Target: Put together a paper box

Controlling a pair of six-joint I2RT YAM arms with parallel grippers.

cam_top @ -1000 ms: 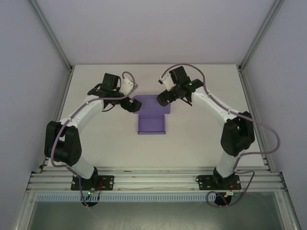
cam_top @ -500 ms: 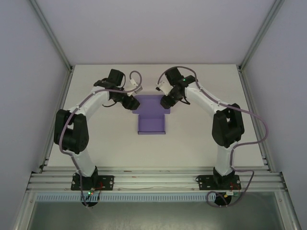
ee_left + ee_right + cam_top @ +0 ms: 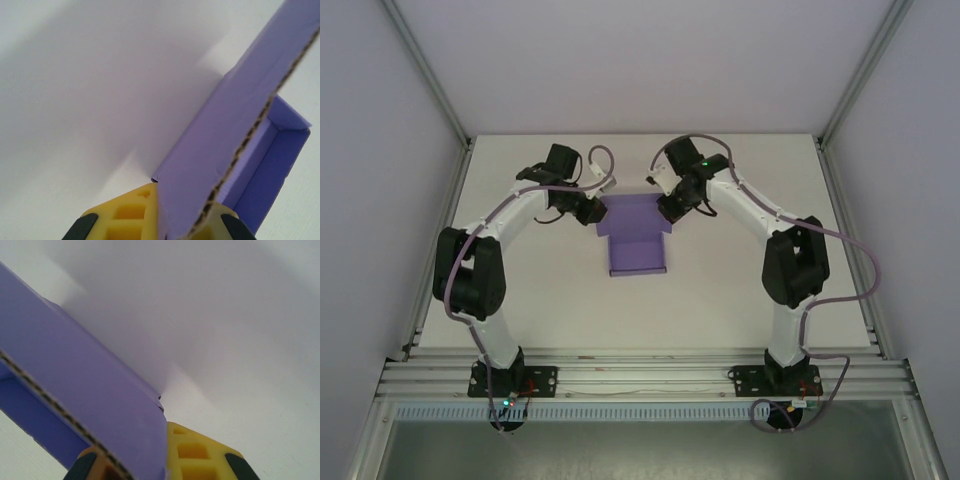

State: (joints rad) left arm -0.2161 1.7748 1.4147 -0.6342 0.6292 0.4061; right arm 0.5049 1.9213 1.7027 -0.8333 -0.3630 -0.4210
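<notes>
Progress: paper box [image 3: 635,245] lies on the surface between both pincers, partly built. Left pincer [image 3: 590,215] and right pincer [image 3: 670,212] each pinch one end of the raised lid panel; tray walls stand just beyond. Tucking flaps and closing judged outstanding.

With elbows bent outward, the left gripper [image 3: 588,212] and right gripper [image 3: 670,210] face each other, both clamped tight.

White table top [image 3: 740,300], matte finish. Pale grey-lavender walls [image 3: 640,60] on three sides. Aluminium corner posts [image 3: 425,70] slanting outward. Slotted aluminium rail [image 3: 640,372] along near edge. Lighting even, shadows soft.
</notes>
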